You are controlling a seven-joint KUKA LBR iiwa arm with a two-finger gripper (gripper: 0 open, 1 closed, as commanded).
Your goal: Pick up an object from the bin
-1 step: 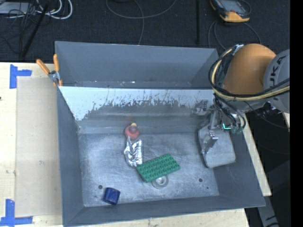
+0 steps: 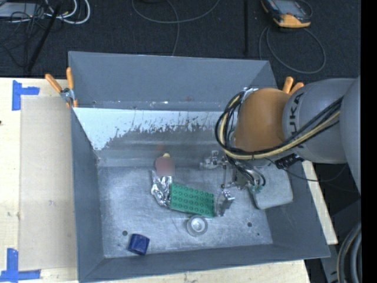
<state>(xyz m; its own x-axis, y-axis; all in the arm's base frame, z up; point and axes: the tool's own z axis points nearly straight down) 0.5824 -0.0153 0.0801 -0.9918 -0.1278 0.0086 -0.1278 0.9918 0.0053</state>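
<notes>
A flat green studded building plate lies in the middle of the bin floor, tilted down to the right. My gripper hangs low at the plate's right end, right beside its edge or touching it. A crumpled piece of silver foil rests against the plate's left end. Just in front of the plate lies a small round clear cap.
A pinkish rounded piece sits behind the foil. A small blue block lies at the front left. A grey flat pad lies at the right wall, partly under the arm. The arm's orange cover and cables hang over the bin's right side.
</notes>
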